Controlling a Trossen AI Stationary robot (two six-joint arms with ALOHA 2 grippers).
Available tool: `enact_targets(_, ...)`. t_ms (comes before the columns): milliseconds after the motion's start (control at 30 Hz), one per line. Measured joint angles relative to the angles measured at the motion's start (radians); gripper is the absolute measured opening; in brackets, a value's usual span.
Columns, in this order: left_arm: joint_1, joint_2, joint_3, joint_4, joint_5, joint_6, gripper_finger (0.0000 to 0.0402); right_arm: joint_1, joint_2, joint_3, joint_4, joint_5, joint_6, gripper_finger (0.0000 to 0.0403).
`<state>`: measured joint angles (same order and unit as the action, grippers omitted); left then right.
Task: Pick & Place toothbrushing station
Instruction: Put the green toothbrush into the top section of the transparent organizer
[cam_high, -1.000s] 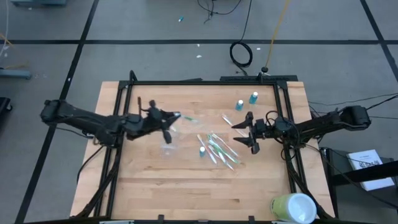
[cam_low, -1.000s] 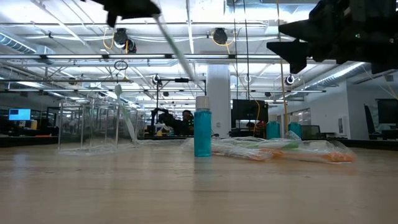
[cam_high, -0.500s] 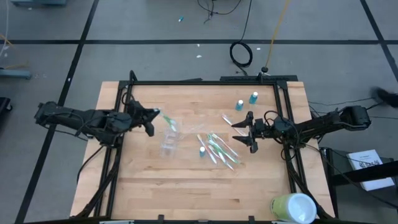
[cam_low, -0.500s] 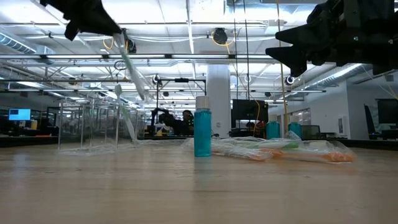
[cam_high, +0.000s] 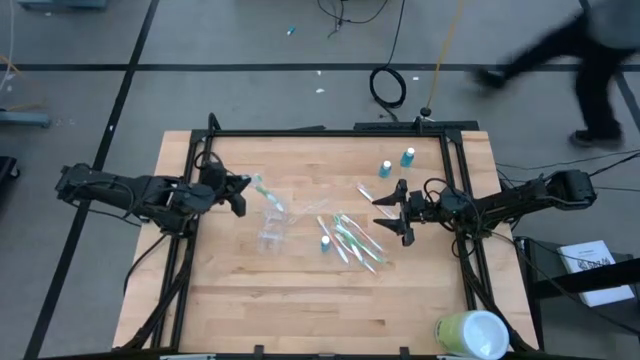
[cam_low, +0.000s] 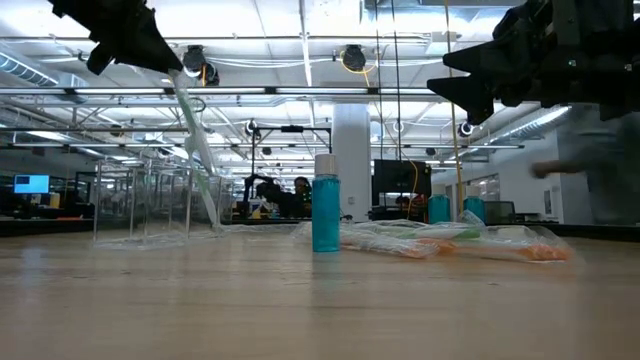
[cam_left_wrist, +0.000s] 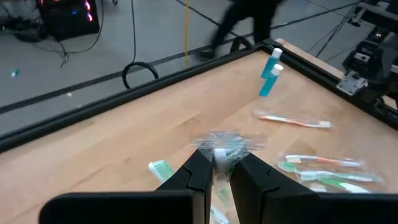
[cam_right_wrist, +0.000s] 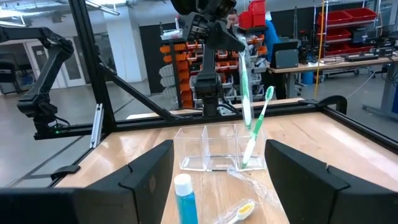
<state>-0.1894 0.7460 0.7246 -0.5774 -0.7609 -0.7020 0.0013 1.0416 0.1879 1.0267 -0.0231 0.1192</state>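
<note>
The small clear plastic cup stands on the wood table left of centre, with one white-and-green toothbrush leaning in it. My left gripper hovers just left of the cup, shut on another film-wrapped toothbrush that slants down toward the cup's top. Whether its lower end is inside, I cannot tell. Several toothbrushes lie at the table's middle beside a blue tube; two more tubes stand at the far right. My right gripper waits open right of the pile. My left gripper pinches the wrapped toothbrush near its upper end between its two fingers. Crumpled clear film bunches just beyond the fingertips. The fingers come from the table's left, slanting a little downward. The brush hangs below them, tilted, lifted clear of the table.
A large pale green-and-white cup sits off the table's near right corner. A black frame borders the table. A loose toothbrush lies near the two far tubes. A person walks past beyond the far right.
My left gripper has drawn back toward the table's left edge and rolled at the wrist, staying shut on the toothbrush. The brush has swung from slanting toward the right to hanging steeply over the clear cup. A person has walked into view behind the table.
</note>
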Motion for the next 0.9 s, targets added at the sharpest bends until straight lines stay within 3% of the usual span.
enact_targets(167,0.0,0.009,0.0,-0.002,-0.002,-0.032,0.0042,0.0,0.0,0.0,0.0,0.001,0.0,0.0247)
enact_targets(400,0.032,0.119,0.0,0.006,-0.011,-0.067,0.0042,0.0,0.0,0.0,0.0,0.003,0.0,0.0247)
enact_targets(900,0.096,0.281,0.001,0.108,0.088,-0.063,0.0042,0.0,0.0,0.0,0.0,0.004,0.0,0.0247)
